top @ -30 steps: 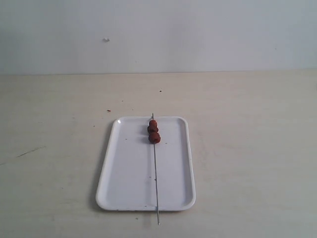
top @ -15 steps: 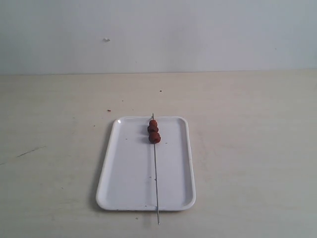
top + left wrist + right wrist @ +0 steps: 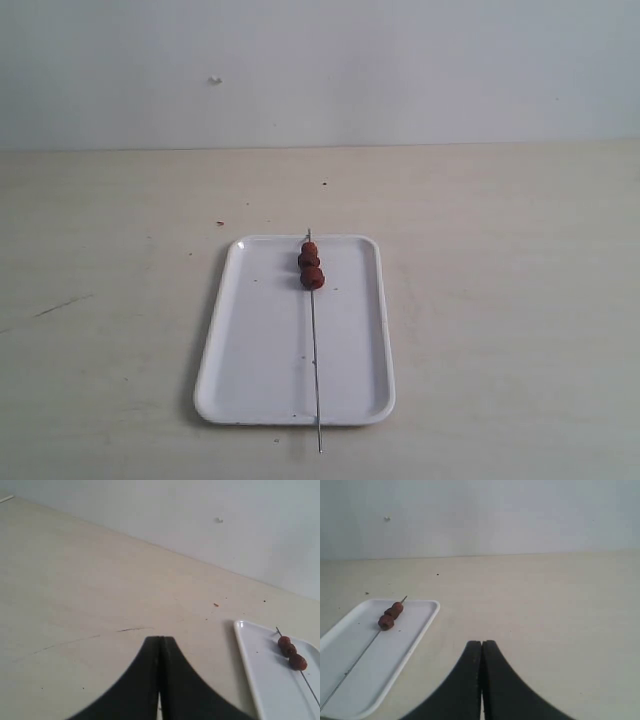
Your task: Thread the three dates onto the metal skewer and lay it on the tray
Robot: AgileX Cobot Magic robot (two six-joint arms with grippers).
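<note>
Skewer point(image 3: 314, 350) lies lengthwise on tray point(image 3: 250, 340), right of the centre line. Its far tip pokes just past the far rim and its near end overhangs the near rim. Dates point(image 3: 311, 264), all three, are threaded and bunched touching each other near the far end, inside the tray. Task looks done.

Handling, my guess: the rod is thin, stiff, light and probably slick, so it is likely to roll or pivot if nudged. Dates look soft and wrinkled and may slide along the shaft if it tilts. If it needs moving, take the bare shaft below the dates. The overhanging near end is the easiest spot because it clears the tray floor. Keep it level.

Left gripper point(image 3: 160, 639) has its jaws pressed fully together with nothing between them. It sits over bare table point(image 3: 500, 300), well apart from the tray. Right gripper point(image 3: 481, 642) is the same, closed tight and empty, off to the tray's other side. Neither shows in the exterior view.

Versus the earlier exterior frames: no difference. Skewer, dates and tray sit in the same spots and no arm has entered.
</note>
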